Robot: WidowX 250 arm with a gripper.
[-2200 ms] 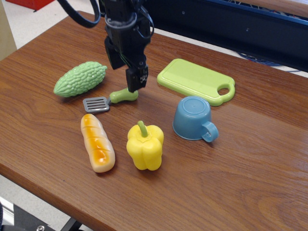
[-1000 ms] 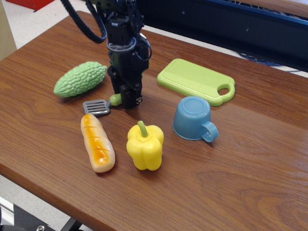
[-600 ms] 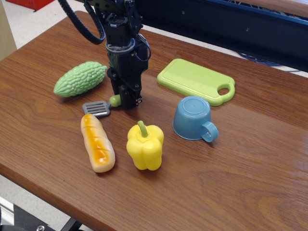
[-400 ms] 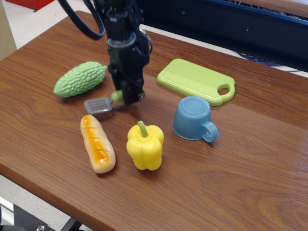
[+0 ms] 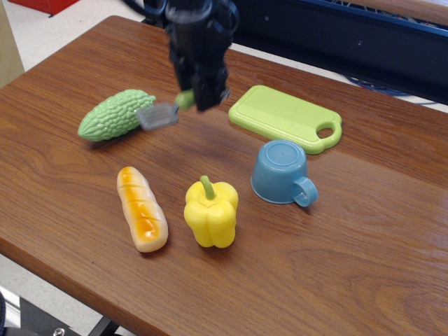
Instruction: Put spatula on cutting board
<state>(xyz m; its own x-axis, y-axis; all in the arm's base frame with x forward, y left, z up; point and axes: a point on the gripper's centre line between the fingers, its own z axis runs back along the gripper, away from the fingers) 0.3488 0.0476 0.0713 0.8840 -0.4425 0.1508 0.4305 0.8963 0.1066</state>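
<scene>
The spatula [image 5: 159, 115] hangs in the air above the table, its grey slotted blade pointing left and its green handle mostly hidden between the jaws. My black gripper [image 5: 203, 98] is shut on that handle and holds the spatula clear of the wood, a little left of the cutting board [image 5: 283, 117]. The board is lime green, lies flat at the back right of the table, and its oval handle hole points right. Nothing lies on it.
A bumpy green gourd [image 5: 115, 114] lies just left of the spatula blade. A bread loaf [image 5: 142, 208] and a yellow pepper [image 5: 211, 211] sit at the front. A blue cup [image 5: 282, 172] stands just in front of the board. The wooden table [image 5: 364, 231] ends at the front.
My gripper came down on the spatula handle, shut on it, then lifted it off the table and moved up and slightly right toward the board.
</scene>
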